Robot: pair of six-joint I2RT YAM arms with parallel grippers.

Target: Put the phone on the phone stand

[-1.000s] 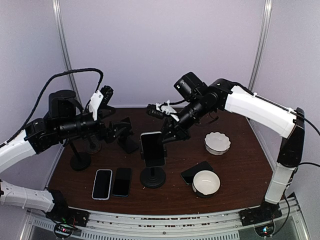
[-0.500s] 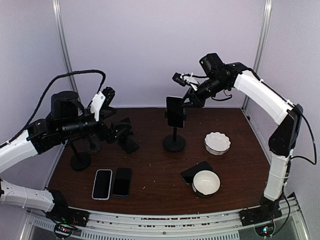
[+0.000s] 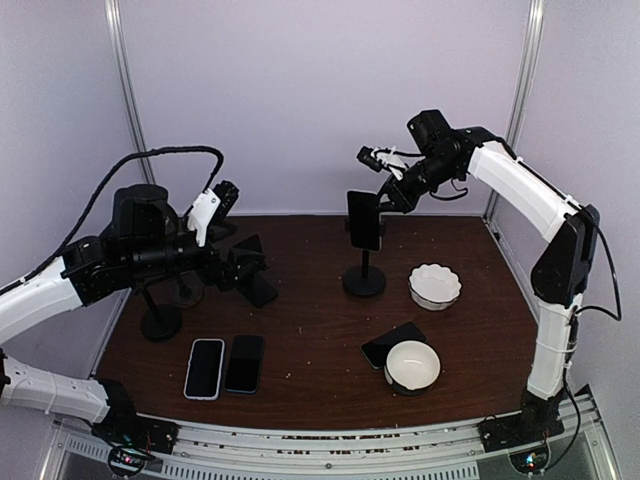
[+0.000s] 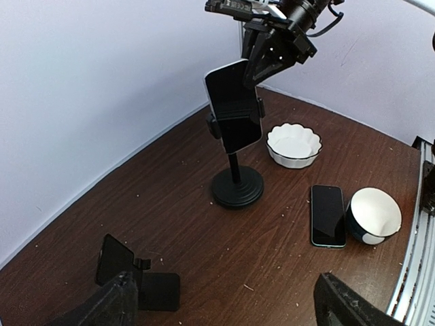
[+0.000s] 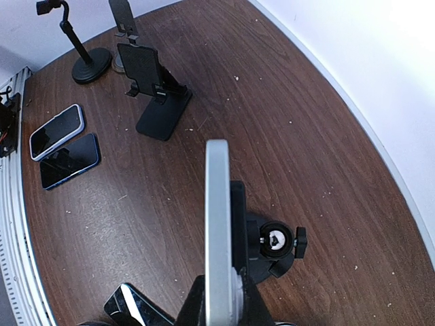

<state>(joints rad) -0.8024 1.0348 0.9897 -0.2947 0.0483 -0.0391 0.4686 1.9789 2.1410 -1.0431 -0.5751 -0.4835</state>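
**Phone seated in the stand, top edge pinched**

The phone point(image 3: 365, 220) is held upright in the clamp of the phone stand point(image 3: 363, 282), towards the far side of the bench point(image 3: 320, 400). Its top edge is gripped, front and back, by the closed right fingers point(image 4: 257, 66). The left fingers point(image 4: 112, 309) are spread wide and empty.

The phone is judged stiff, light and slick-faced, best taken by its edges. The stand looks top-heavy, so a sideways tug could tip it.

A scalloped bowl point(image 3: 435, 285) lies just right of the base. A folding stand point(image 3: 258, 288) and a pair of phones point(image 3: 205, 368) lie well apart to the left.
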